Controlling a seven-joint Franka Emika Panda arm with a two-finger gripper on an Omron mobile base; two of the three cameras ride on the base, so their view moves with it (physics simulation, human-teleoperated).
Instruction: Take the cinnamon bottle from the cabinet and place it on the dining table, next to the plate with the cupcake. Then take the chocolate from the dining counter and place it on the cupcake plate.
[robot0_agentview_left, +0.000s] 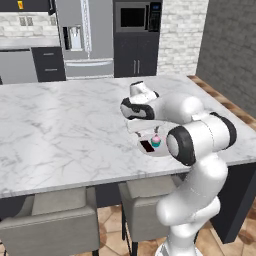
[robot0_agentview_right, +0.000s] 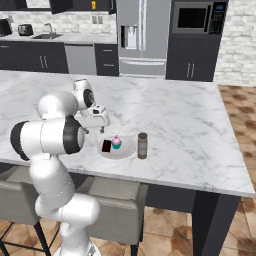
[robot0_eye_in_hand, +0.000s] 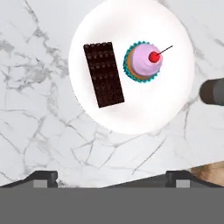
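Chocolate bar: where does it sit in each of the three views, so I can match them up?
Left base view: chocolate at centre right, on the plate, just left of the cupcake.
Right base view: chocolate left of centre, on the plate's left side.
Hand view: chocolate upper centre, left of the cupcake.
Shared landmark: the pink-frosted cupcake beside it.

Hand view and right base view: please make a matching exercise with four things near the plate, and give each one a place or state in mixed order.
Things:
1. flat dark brown chocolate bar
2. cupcake with teal wrapper and pink frosting
3. slim brown-grey cinnamon bottle with dark cap
4. gripper

Places or states:
A. standing upright on the marble top, beside the round pale plate, not on it
B. open, holding nothing, above the plate
C. lying flat on the plate
D. standing on the plate, with a red dot on top

Pairs: 1-C, 2-D, 3-A, 4-B
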